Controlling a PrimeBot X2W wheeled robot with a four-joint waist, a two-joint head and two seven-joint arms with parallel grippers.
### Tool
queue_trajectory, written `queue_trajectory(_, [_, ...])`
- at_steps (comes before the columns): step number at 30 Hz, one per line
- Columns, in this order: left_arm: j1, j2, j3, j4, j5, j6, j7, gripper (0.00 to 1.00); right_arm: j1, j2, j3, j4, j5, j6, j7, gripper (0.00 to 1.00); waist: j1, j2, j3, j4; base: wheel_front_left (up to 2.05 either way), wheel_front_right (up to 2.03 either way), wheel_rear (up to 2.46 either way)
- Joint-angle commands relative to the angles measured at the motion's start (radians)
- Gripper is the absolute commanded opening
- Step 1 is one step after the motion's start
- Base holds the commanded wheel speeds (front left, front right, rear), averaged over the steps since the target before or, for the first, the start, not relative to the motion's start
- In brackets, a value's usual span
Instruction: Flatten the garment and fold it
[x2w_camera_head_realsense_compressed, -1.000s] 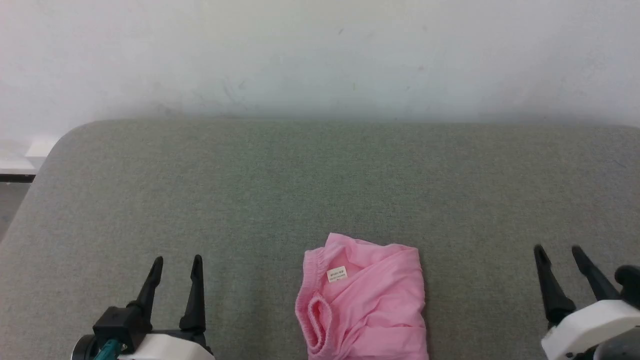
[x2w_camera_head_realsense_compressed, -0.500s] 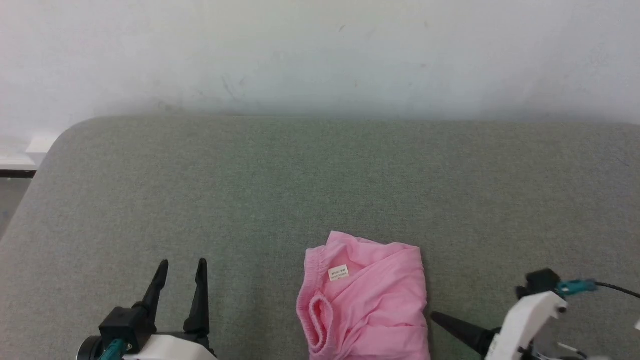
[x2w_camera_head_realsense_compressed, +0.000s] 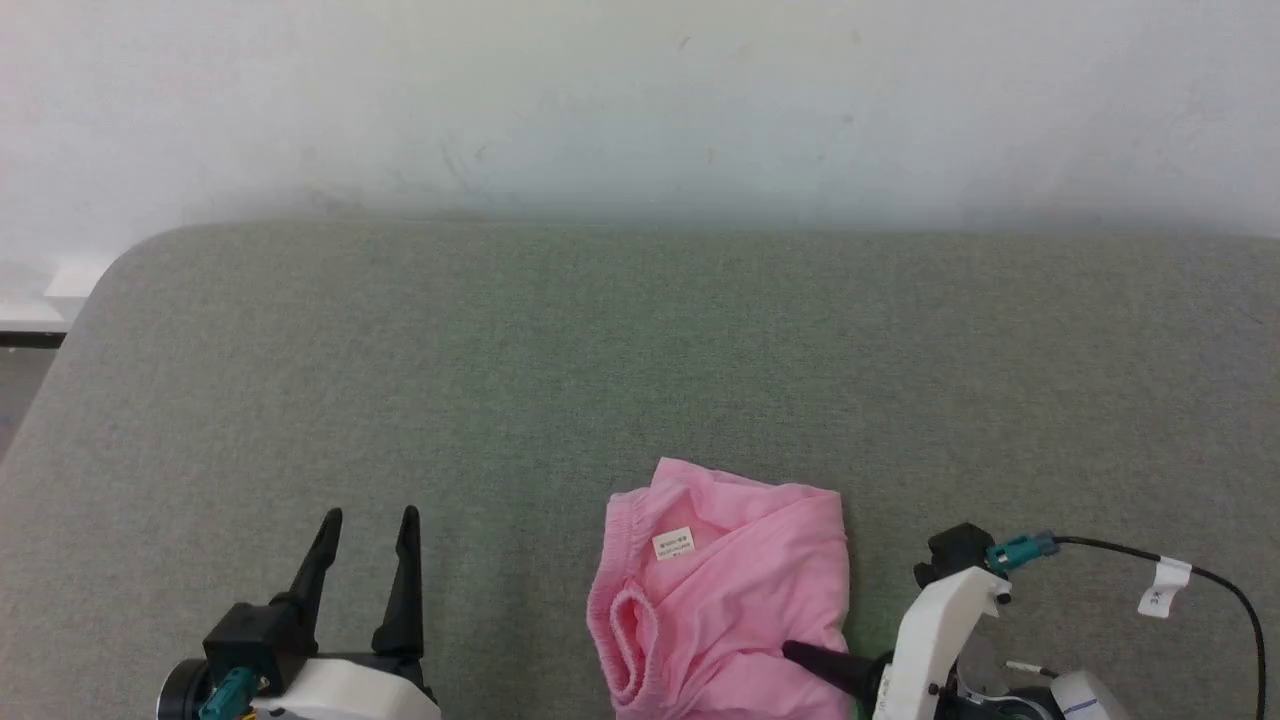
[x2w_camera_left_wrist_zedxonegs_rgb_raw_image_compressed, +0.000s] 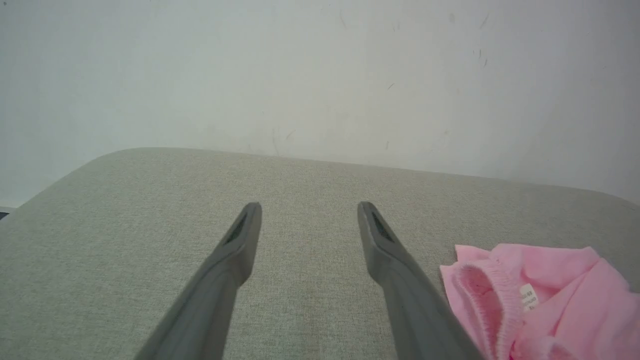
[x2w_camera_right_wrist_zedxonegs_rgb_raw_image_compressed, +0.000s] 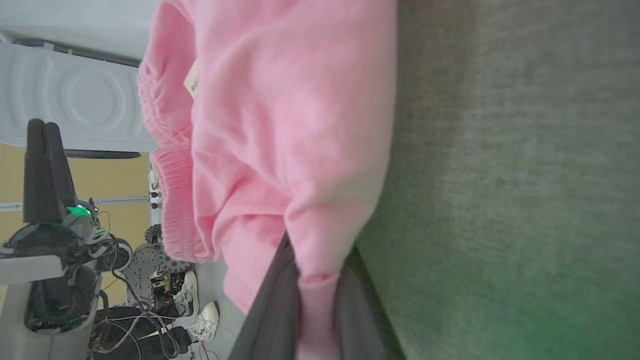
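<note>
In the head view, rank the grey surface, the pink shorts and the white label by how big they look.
Largest: grey surface.
Next: pink shorts, partly cut off at the bottom edge.
Smallest: white label.

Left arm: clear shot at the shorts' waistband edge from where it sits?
Probably yes. The left gripper stands open, with bare grey cushion between it and the waistband; the right gripper pinches the opposite edge of the garment.

Padded surface (x2w_camera_head_realsense_compressed: 640, 360) open beyond garment (x2w_camera_head_realsense_compressed: 735, 590), w/ wall (x2w_camera_head_realsense_compressed: 640, 100) at back.
</note>
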Motion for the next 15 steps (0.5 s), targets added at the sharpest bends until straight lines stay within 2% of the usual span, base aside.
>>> queue_trajectory(1, [-0.002,0.001,0.001,-0.003,0.011,-0.007,-0.005,1.00,-0.017,-0.019,0.018,-0.015,-0.008,-0.001,-0.013,0.00,0.0000,0.0000,-0.006,-0.010,0.00,0.00,0.00])
queue_trajectory(5, [0.006,-0.001,0.004,-0.008,0.014,-0.006,-0.005,1.00,-0.029,-0.117,0.111,-0.101,-0.114,-0.001,-0.090,0.00,0.0000,0.0000,-0.011,-0.045,0.00,0.00,0.00])
queue_trajectory(8, [0.008,-0.003,0.009,-0.017,0.012,-0.005,-0.005,1.00,-0.046,-0.212,0.158,-0.137,-0.264,-0.001,-0.138,0.00,0.0000,0.0000,-0.001,-0.086,0.00,0.00,0.00])
queue_trajectory(12, [-0.001,-0.007,0.009,-0.034,0.008,-0.003,-0.005,1.00,-0.071,-0.295,0.156,-0.156,-0.424,-0.001,-0.142,0.00,0.0000,0.0000,0.032,-0.152,0.00,0.00,0.00])
queue_trajectory(15, [-0.011,-0.009,0.004,-0.051,0.010,-0.002,-0.005,1.00,-0.079,-0.332,0.143,-0.165,-0.471,-0.001,-0.124,0.00,0.0000,0.0000,0.057,-0.188,0.00,0.00,0.00])
